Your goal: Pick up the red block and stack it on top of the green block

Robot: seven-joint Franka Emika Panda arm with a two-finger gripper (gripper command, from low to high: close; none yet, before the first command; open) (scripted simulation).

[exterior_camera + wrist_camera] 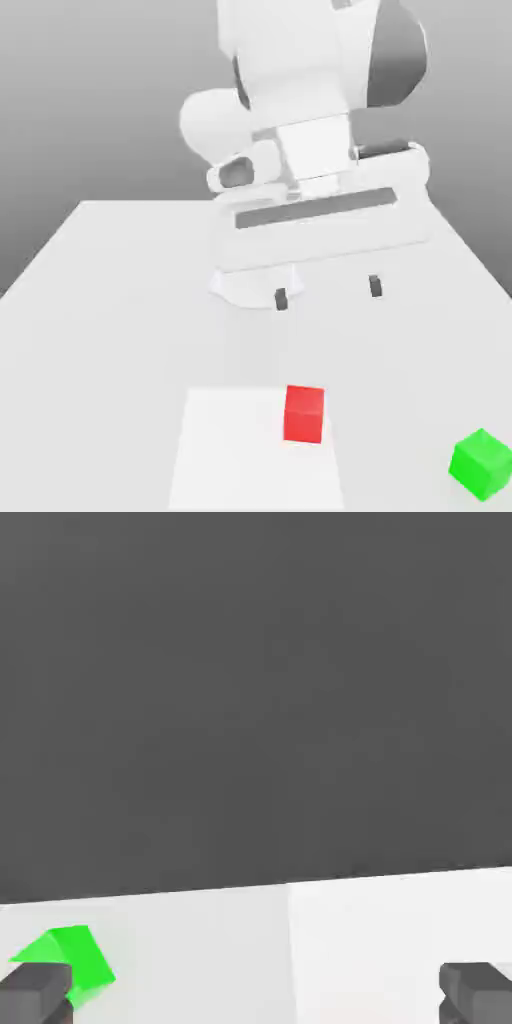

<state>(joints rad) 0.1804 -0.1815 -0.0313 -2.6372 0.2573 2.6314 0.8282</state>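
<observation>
Gripper [328,291] spread wide, above table [100,300], red block [304,413] free, green block [481,463] near edge.

Front-facing exterior; low forward-looking hand view

Red block [304,414] lies on the table, green block [482,464] well apart.

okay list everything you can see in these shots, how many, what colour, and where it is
red block: one, bright red, on the table, resting on the paler square patch near its exterior-view right edge
green block: one, bright green, on the table, apart from the red block, toward the exterior view's right
paler square patch: one, near-white, on the table under the red block
table: one, light grey
arm: one, white
gripper: one, white with dark fingertips, open, empty, above the table behind the blocks
</observation>
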